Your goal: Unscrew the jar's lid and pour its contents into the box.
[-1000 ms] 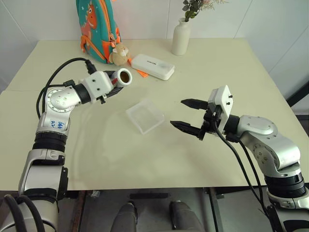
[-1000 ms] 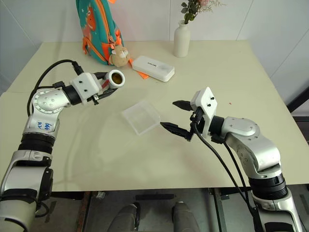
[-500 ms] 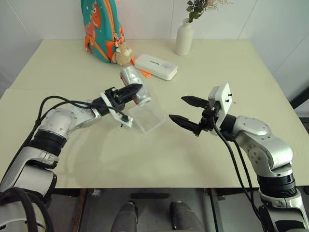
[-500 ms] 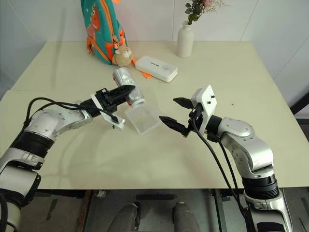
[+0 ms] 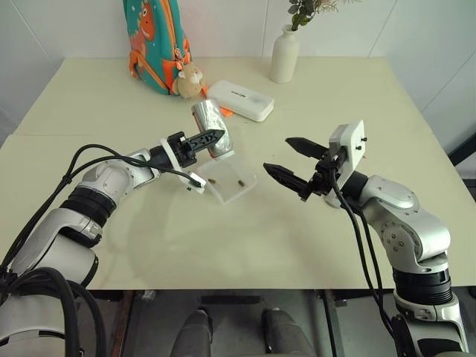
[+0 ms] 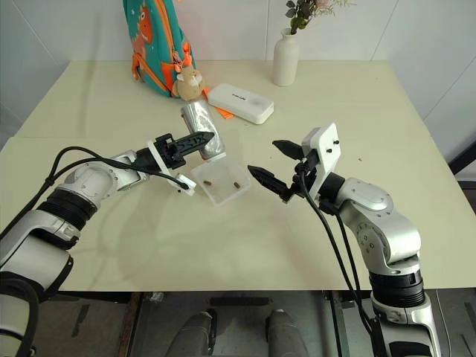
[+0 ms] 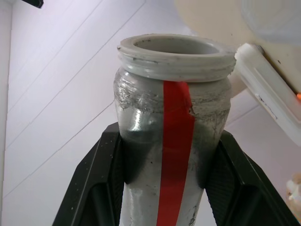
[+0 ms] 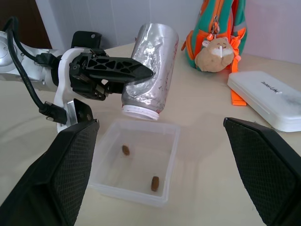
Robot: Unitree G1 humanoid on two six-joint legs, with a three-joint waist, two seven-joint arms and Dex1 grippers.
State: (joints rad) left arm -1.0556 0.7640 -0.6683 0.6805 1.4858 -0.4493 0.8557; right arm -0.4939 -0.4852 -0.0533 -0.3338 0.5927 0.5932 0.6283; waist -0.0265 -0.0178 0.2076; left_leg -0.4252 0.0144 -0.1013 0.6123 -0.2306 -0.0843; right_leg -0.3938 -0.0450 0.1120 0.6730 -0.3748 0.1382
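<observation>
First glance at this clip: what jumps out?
The left gripper holds the lidless jar tipped mouth-down over the clear box at mid-table, with two brown pieces lying in the box. The right gripper waits open and empty beside the box. A dinosaur backpack stands at the table's far edge.

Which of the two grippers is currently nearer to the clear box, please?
The left. The left gripper holds the jar tipped mouth-down right over the box. The right gripper hangs open off the box's other side, apart from it.
</observation>
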